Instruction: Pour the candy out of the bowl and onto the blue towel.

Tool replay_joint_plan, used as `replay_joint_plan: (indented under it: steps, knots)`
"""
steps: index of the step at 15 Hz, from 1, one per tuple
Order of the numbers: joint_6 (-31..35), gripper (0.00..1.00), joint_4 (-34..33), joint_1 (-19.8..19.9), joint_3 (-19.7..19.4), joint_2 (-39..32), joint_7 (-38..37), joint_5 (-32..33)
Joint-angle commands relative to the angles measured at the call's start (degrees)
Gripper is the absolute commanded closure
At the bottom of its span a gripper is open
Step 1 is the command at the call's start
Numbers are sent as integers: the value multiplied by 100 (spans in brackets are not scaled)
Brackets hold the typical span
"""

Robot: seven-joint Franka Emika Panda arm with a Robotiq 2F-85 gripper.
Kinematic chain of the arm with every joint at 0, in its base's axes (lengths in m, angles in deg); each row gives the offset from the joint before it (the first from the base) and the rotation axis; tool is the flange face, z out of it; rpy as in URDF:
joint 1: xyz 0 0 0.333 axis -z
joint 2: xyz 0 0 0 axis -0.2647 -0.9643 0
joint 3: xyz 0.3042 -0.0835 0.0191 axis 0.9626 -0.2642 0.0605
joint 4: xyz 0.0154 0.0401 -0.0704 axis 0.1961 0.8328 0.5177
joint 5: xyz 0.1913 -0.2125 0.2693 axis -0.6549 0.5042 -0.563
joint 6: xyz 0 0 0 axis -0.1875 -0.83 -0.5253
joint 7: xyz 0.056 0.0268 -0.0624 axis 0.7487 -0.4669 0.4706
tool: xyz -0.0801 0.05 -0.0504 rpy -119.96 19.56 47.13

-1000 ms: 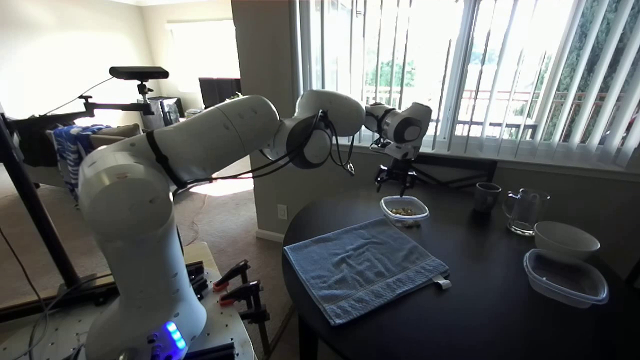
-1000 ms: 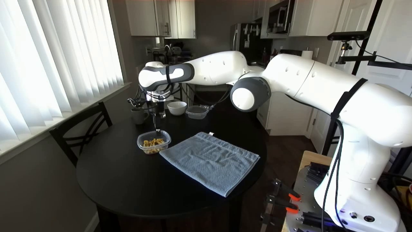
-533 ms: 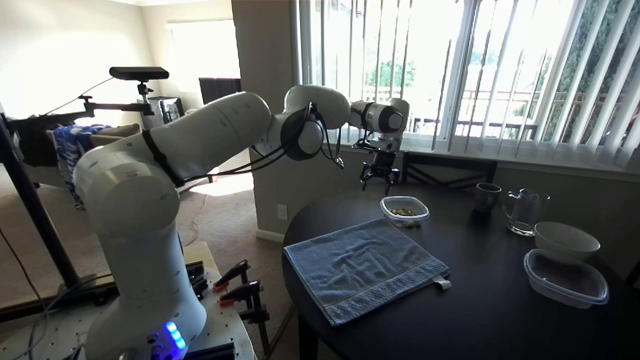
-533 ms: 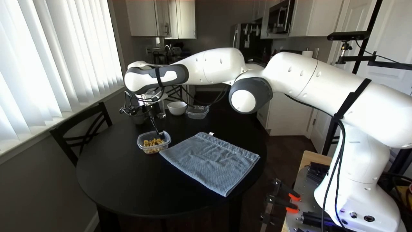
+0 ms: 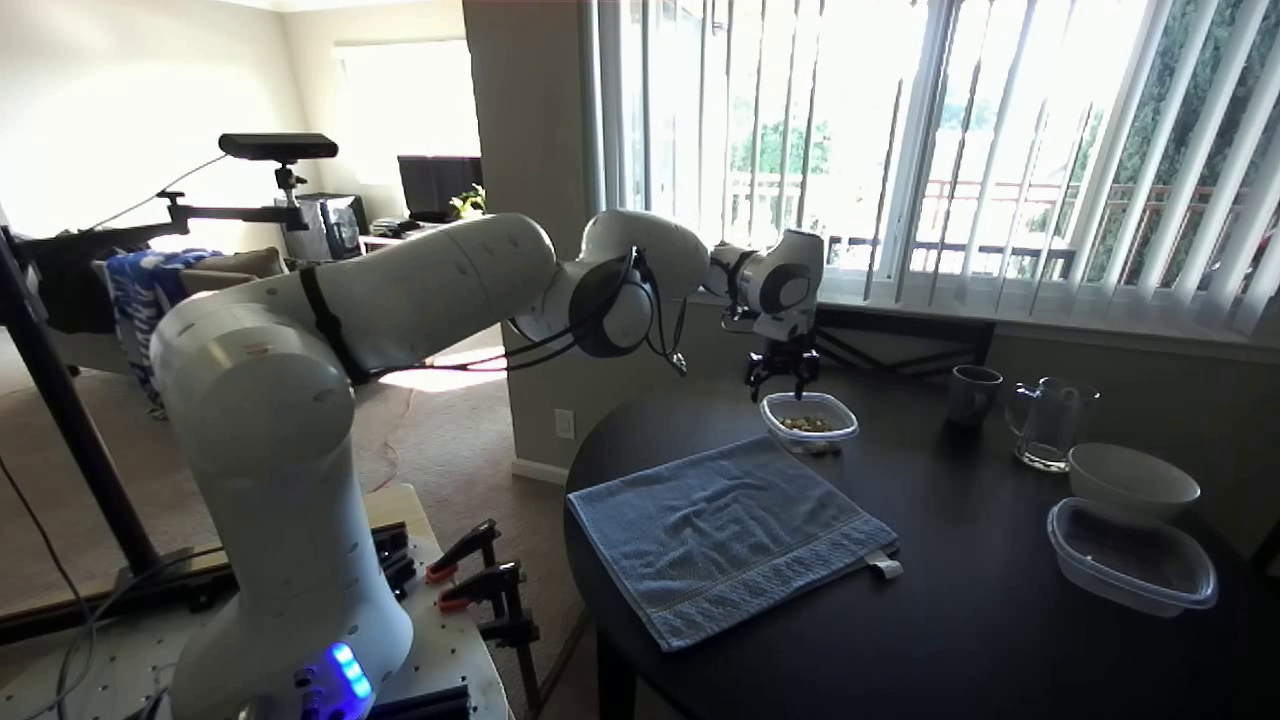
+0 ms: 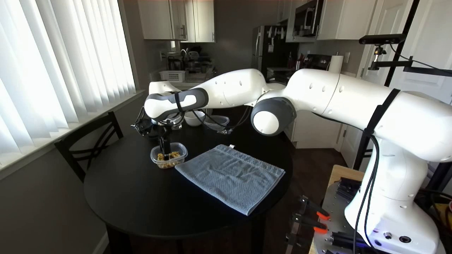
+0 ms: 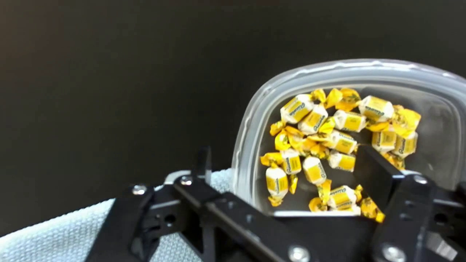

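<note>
One clear, rounded plastic bowl (image 7: 256,116) of yellow-wrapped candy (image 7: 314,170) stands left of the pale-blue cloth towel (image 6: 229,180) in an exterior view. The black two-fingered claw (image 5: 776,394), spread wide, holds nothing; center the rim in its gap before clamping.

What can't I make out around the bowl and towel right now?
Bowl: wrist view, cut off by the right edge; the gripper hides its lower side.
Candy: wrist view, some covered by a finger, so no full count.
Towel: wrist view, cut off by picture edges and partly covered by the gripper.
Finger contact with the bowl: both exterior views, too small and dark to tell.
</note>
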Motion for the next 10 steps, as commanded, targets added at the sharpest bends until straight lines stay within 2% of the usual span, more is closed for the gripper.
replay_joint_plan:
  steps: [1,9,10]
  knots:
    - [392,0,-143,162,290,-262,414,-223]
    - [544,0,-148,255,495,-297,605,-192]
    - [510,8,-157,260,498,-286,618,-183]
